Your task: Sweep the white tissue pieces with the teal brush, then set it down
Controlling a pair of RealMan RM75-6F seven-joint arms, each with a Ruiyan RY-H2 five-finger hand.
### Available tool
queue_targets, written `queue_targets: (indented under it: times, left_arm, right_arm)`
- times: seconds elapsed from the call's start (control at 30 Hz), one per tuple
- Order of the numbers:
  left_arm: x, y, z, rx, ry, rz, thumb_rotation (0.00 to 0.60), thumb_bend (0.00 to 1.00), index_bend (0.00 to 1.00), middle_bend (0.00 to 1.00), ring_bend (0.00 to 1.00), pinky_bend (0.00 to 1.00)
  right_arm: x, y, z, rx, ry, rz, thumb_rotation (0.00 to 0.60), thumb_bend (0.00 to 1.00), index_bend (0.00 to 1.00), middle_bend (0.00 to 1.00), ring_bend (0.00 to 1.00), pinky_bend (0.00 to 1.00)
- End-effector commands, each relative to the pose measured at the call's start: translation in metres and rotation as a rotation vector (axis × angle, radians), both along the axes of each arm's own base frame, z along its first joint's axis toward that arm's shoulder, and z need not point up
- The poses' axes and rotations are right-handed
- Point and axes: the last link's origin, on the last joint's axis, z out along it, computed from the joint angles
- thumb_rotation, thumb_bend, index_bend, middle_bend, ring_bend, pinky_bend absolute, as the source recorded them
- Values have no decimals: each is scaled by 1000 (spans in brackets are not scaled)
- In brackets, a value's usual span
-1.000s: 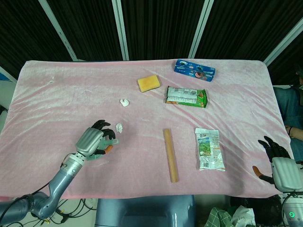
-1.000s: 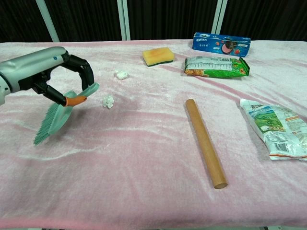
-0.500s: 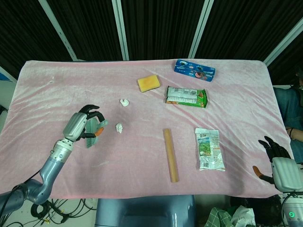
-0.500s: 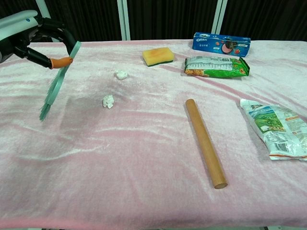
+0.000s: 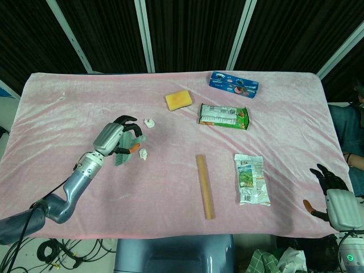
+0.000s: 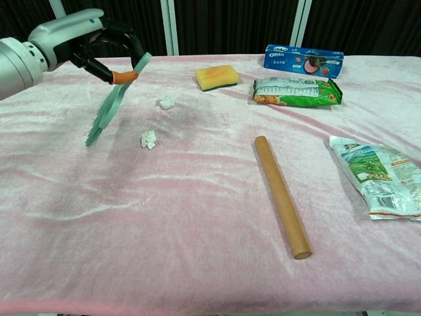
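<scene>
Pink velvety cloth [image 5: 85,108] covers the table before dark curtains [image 5: 187,34].

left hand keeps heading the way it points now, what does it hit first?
Probably the farther tissue piece: the left hand, holding the brush, points toward it. The hand looks raised, so depth is unclear.

Bright even overhead light, soft faint shadows, sharp focus, dark backdrop, mild edge distortion
</scene>
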Motion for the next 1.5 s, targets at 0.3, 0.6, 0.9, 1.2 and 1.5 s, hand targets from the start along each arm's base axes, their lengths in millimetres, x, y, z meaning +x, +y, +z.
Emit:
queue_targets:
  times: [0.3, 0.6, 0.9, 1.2, 1.5]
  left_arm:
    - [11, 3, -26, -23, 36, -14, 600, 378, 550, 566, 176, 148]
    - [12, 9, -36, -47, 87, -5, 600, 378, 555, 570, 177, 148]
    - [20, 9, -53, -67, 15, 13, 600, 378, 563, 575, 189, 166]
    - [32, 11, -58, -44, -51, -11, 600, 378, 568, 579, 190, 167]
    - [51, 19, -56, 10, -98, -48, 600, 379, 572, 584, 197, 181]
  right_arm:
    - [0, 0, 0, 5, -7, -5, 600, 194, 163, 65, 123, 169]
    - [0, 0, 0, 4, -7, -6, 600, 194, 163, 65, 123, 173]
    - [0, -1, 0, 2, -8, -7, 600, 194, 163, 65, 124, 173]
    - [0, -1, 1, 4, -9, -4, 600, 194, 163, 65, 124, 173]
    - [0, -1, 0, 6, -7, -3, 600, 194, 163, 65, 124, 173]
